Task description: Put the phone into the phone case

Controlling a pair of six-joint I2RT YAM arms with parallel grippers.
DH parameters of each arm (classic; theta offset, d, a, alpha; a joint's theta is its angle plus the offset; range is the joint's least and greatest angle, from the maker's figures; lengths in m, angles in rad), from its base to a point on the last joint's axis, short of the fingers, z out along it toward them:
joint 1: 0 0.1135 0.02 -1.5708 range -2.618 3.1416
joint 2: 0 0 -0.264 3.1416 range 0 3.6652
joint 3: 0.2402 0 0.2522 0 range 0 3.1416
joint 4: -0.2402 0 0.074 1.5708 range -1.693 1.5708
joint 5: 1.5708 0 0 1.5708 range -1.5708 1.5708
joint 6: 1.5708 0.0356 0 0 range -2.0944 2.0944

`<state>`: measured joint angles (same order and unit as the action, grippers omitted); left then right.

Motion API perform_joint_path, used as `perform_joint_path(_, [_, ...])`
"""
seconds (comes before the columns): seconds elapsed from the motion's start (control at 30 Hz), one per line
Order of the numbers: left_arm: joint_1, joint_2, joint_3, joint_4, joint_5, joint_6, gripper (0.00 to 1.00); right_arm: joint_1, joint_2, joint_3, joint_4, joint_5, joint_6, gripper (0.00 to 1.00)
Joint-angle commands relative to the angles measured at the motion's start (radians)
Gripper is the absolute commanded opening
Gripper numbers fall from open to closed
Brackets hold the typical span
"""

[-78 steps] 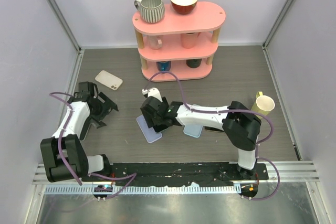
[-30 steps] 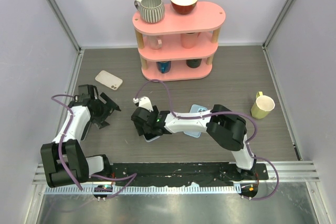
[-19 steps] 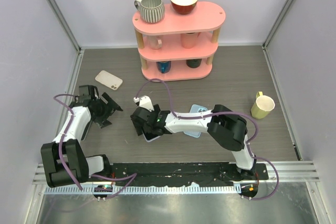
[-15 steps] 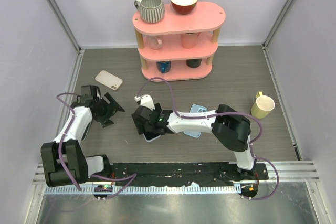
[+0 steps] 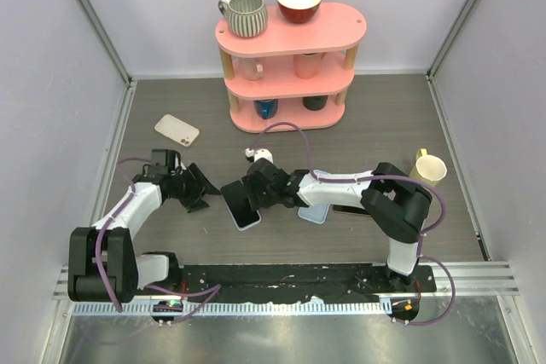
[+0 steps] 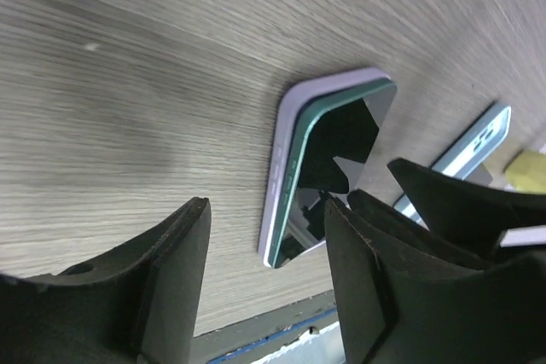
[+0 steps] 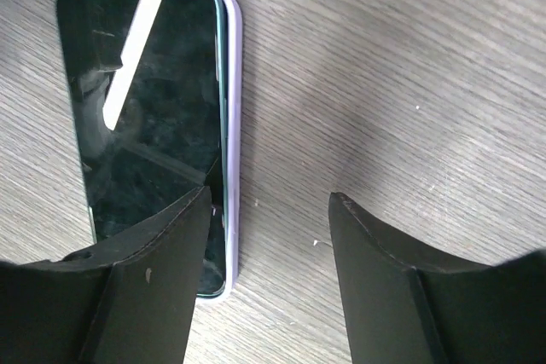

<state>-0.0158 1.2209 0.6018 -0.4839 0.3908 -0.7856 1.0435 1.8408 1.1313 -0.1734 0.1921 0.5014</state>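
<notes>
The right pincer (image 5: 256, 192) has drawn back toward the right of the top view. It uncovers the spot it was crouched over a moment ago, while the left pincer (image 5: 201, 193) has swung in from the left edge toward the same spot. What lies exposed, just left of the frame's centre, is the phone (image 5: 240, 201), dark screen up, resting on the lilac phone case (image 5: 250, 222) on the wooden surface (image 5: 171, 228). In the right wrist view the phone (image 7: 141, 117) shows a green edge. The phone case (image 7: 232, 125) peeks out along one long side and at a short end, so the phone looks laid on or partly in the case rather than pressed home, though how deep it sits cannot be told. Both pincers are part open and hold nothing; the right one (image 7: 269, 210) hangs just beside the phone, and the left one (image 6: 266, 210) frames its near end. The phone appears to be released, with the left arm arriving, probably to steady or press it. A pale blue case (image 5: 314, 212) lies nearby to the right.
</notes>
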Motion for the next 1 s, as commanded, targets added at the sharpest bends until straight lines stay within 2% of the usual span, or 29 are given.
perform_joint_path(0.0, [-0.050, 0.020, -0.020, 0.117, 0.106, -0.024, 0.59, -0.008, -0.051, -0.034, 0.115, -0.103, -0.012, 0.62])
perform_joint_path(0.13, [-0.101, 0.017, -0.054, 0.163, 0.092, -0.052, 0.56, -0.008, -0.020, -0.053, 0.166, -0.134, 0.017, 0.57])
perform_joint_path(0.37, [-0.110, 0.011, -0.097, 0.197, 0.065, -0.066, 0.56, -0.019, 0.023, -0.077, 0.213, -0.103, 0.071, 0.46])
perform_joint_path(0.47, [-0.118, -0.021, -0.117, 0.218, 0.068, -0.060, 0.59, -0.048, 0.023, -0.139, 0.253, -0.109, 0.114, 0.37])
perform_joint_path(0.63, [-0.136, -0.098, -0.181, 0.289, 0.056, -0.092, 0.66, -0.091, -0.015, -0.318, 0.457, -0.227, 0.193, 0.27])
perform_joint_path(0.87, [-0.136, -0.129, -0.238, 0.347, 0.048, -0.113, 0.68, -0.108, 0.004, -0.367, 0.495, -0.260, 0.230, 0.22])
perform_joint_path(0.97, [-0.135, -0.130, -0.261, 0.393, 0.063, -0.125, 0.69, -0.151, 0.026, -0.436, 0.584, -0.315, 0.293, 0.21])
